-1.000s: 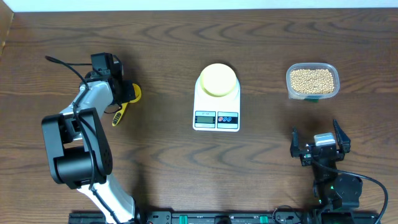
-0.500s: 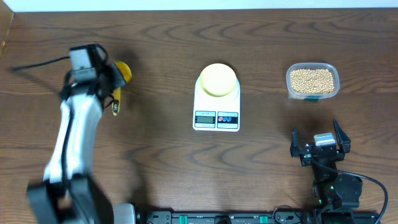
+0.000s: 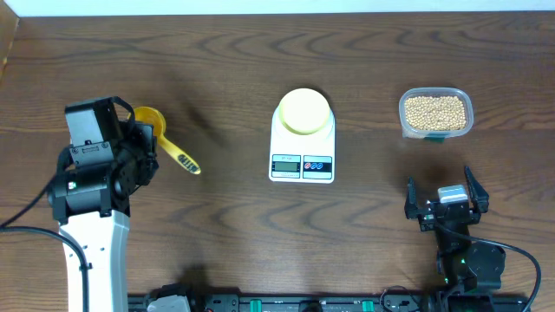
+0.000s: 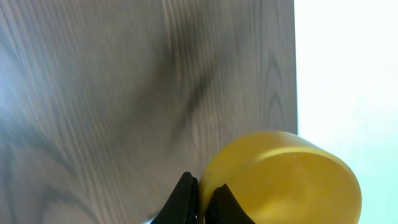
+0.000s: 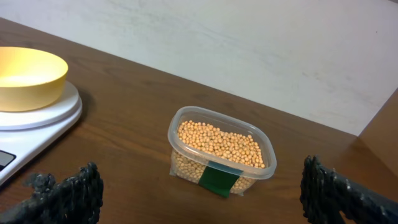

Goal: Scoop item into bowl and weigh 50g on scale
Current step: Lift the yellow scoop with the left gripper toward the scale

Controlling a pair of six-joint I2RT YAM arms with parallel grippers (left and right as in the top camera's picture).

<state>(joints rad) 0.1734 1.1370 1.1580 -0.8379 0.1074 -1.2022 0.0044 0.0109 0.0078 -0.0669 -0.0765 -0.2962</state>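
Observation:
My left gripper [image 3: 141,139] is at the table's left, shut on the wall of a bright yellow scoop [image 3: 152,121] whose handle [image 3: 182,159] points right and toward the front. In the left wrist view the black fingertips [image 4: 185,198] pinch the scoop's rim [image 4: 280,180] above the wood. The pale-yellow bowl [image 3: 303,111] stands empty on the white scale [image 3: 302,166] at mid-table. Tan beans [image 3: 435,111] fill a clear tub [image 5: 219,149] at the right. My right gripper [image 3: 447,204] rests open in front of the tub, nothing between its fingers [image 5: 74,194].
The table's far edge meets a white wall [image 4: 348,74] just beyond the scoop. The scale's display and buttons [image 3: 301,164] face the front. A green label [image 5: 217,180] marks the tub's near side. The bowl [image 5: 26,76] and scale platform [image 5: 43,115] sit left of the tub.
My left arm has swung and raised the scoop off the table, carrying it left and then slightly forward; its handle now points right-front. The right arm has not moved.

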